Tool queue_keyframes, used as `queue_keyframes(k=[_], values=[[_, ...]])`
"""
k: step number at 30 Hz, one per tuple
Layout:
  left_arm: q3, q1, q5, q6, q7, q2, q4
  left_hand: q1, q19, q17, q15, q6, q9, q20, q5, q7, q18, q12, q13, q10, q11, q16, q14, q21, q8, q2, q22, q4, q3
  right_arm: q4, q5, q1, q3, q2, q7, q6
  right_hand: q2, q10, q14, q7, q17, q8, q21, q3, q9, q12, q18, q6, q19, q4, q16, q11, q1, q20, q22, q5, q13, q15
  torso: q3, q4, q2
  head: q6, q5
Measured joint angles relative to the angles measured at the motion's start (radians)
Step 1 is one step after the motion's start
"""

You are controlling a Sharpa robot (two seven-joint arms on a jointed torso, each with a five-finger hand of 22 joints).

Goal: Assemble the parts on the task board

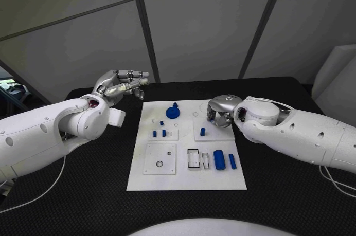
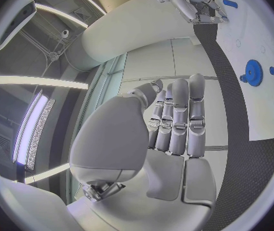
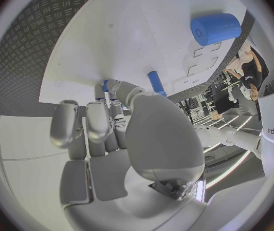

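— Board (image 1: 185, 179) first: what does it look like?

— White, flat, a long rectangle lying in the middle of the black table (image 1: 67, 205), between the two arms. Several raised white squares sit on it, some with small holes or slots cut in.

— And the blue pieces?

— A round blue gear (image 1: 173, 112) with a small knob sits near the far end, left of centre. In the left wrist view the same gear (image 2: 252, 73) shows its toothed rim. Two short blue pegs (image 1: 159, 130) stand on a raised square just nearer than the gear. One more blue peg (image 1: 202, 131) stands upright on the square to the right of those. At the near right, a thick blue cylinder (image 1: 219, 160) lies on its side, and a thinner blue rod (image 1: 232, 161) lies just beside it. In the right wrist view the cylinder (image 3: 215, 29) shows a hole in its end face.

— Where is the left hand?

— The left hand (image 1: 122, 83) is raised off the board's far left corner, over the table, touching nothing. In its own wrist view the fingers (image 2: 178, 120) are stretched out straight, side by side, with nothing in them.

— The right hand?

— The right hand (image 1: 221, 110) is low over the board's far right part, close to the single upright peg. In its wrist view the fingers (image 3: 88, 123) curl forward toward the white surface, and a bit of blue shows at their tips. I cannot tell whether they grip it or only touch beside it.
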Motion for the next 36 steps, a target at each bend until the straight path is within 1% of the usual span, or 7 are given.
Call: queue_keyframes(k=[8, 10, 12, 19, 25, 31, 36], values=[[0.0, 0.0, 0.001, 0.002, -0.007, 0.0, -0.007, 0.001, 0.0, -0.002, 0.0, 0.0, 0.0, 0.0, 0.0, 0.0, 0.0, 0.005, 0.001, -0.006, 0.006, 0.0, 0.0, 0.0, 0.0, 0.0, -0.002, -0.003, -0.003, 0.03, -0.02, -0.006, -0.003, -0.018, -0.022, -0.024, 0.0, 0.003, 0.0, 0.004, 0.0, -0.004, 0.015, 0.017, 0.0, -0.01, 0.0, -0.004, 0.002, -0.009, 0.01, 0.003, 0.0, 0.002, 0.01, 0.005, 0.0, 0.0, 0.0007, 0.0, -0.001, 0.008, 0.004], [0.0, 0.0, 0.001, 0.002, -0.008, 0.0, -0.009, 0.005, 0.0, -0.003, 0.004, 0.0, -0.001, 0.0, 0.0, 0.0, 0.0, 0.005, 0.001, -0.009, 0.009, -0.004, -0.004, -0.004, 0.0, 0.005, -0.002, -0.003, -0.003, 0.045, -0.024, -0.006, -0.003, -0.028, -0.028, -0.036, 0.0, 0.003, 0.0, 0.004, 0.0, -0.004, 0.02, 0.019, 0.0, -0.01, 0.0, -0.004, 0.004, -0.011, 0.011, 0.003, 0.0, 0.004, 0.01, 0.01, 0.0, 0.0, 0.0007, -0.0003, -0.002, 0.011, 0.004], [0.0, 0.0, 0.001, 0.002, -0.01, 0.0, -0.011, 0.005, 0.0, -0.004, 0.004, 0.0, -0.001, 0.0, 0.0, 0.0, 0.0, 0.005, 0.001, -0.012, 0.006, -0.004, -0.004, -0.004, 0.0, 0.005, -0.003, -0.003, -0.003, 0.057, -0.028, -0.006, -0.002, -0.038, -0.033, -0.047, 0.0, 0.003, 0.0, 0.004, 0.0, -0.004, 0.023, 0.019, 0.0, -0.012, -0.016, -0.004, 0.003, -0.011, 0.013, 0.003, 0.0, 0.004, 0.01, 0.011, 0.0, 0.0, 0.0007, -0.0004, -0.002, 0.012, 0.004], [0.0, 0.0, 0.001, 0.002, -0.014, 0.001, -0.015, 0.005, -0.004, -0.005, 0.004, -0.004, -0.001, 0.004, 0.0, 0.004, 0.0, 0.008, 0.001, -0.016, 0.009, -0.009, -0.004, -0.008, 0.0, 0.005, -0.004, -0.006, -0.006, 0.128, -0.035, -0.005, -0.001, -0.088, -0.048, -0.091, 0.0, 0.003, 0.0, 0.004, 0.001, -0.004, 0.027, 0.025, 0.0, -0.015, -0.016, -0.004, 0.011, -0.012, 0.016, 0.003, 0.0, 0.004, 0.01, 0.011, -0.002, 0.0, 0.0002, -0.0006, -0.002, 0.012, 0.001], [0.0, 0.0, 0.001, 0.002, -0.016, 0.003, -0.018, 0.005, -0.004, -0.006, 0.007, -0.007, -0.002, 0.004, 0.0, 0.007, 0.0, 0.008, 0.002, -0.02, 0.013, -0.009, -0.007, -0.008, 0.0, 0.005, -0.006, -0.006, -0.006, 0.204, -0.033, -0.005, 0.012, -0.124, -0.053, -0.127, -0.006, 0.003, 0.0, 0.004, 0.003, -0.004, 0.032, 0.027, 0.0, -0.017, -0.016, -0.004, 0.011, -0.013, 0.021, 0.003, -0.006, 0.004, 0.01, 0.011, -0.002, 0.0, 0.0001, -0.0006, -0.002, 0.016, 0.004], [0.0, -0.002, 0.001, 0.003, -0.017, 0.009, -0.021, 0.005, -0.004, -0.008, 0.007, -0.007, -0.002, 0.004, 0.0, 0.007, 0.0, 0.008, 0.002, -0.023, 0.01, -0.014, -0.007, -0.008, 0.0, 0.005, -0.006, -0.008, -0.008, 0.278, -0.017, -0.004, 0.021, -0.131, -0.053, -0.154, -0.006, 0.003, 0.0, 0.004, 0.003, -0.004, 0.039, 0.034, -0.001, -0.021, -0.015, -0.004, 0.015, -0.02, 0.021, 0.003, -0.006, 0.007, 0.009, 0.02, -0.002, 0.0, -0.0002, -0.0006, -0.002, 0.018, 0.017], [-0.001, -0.003, 0.002, 0.004, -0.018, 0.018, -0.024, 0.005, -0.004, -0.008, 0.007, -0.007, -0.002, 0.004, 0.0, 0.007, 0.0, 0.008, 0.002, -0.024, 0.01, -0.014, -0.007, -0.008, 0.0, 0.005, -0.006, -0.008, -0.008, 0.313, 0.006, -0.004, 0.022, -0.092, -0.049, -0.168, -0.006, 0.003, 0.0, 0.004, 0.003, -0.008, 0.039, 0.039, -0.001, -0.021, -0.015, -0.004, 0.014, -0.02, 0.028, 0.003, -0.006, 0.007, 0.009, 0.02, -0.001, 0.0, -0.0008, 0.0, -0.002, 0.017, 0.04]])
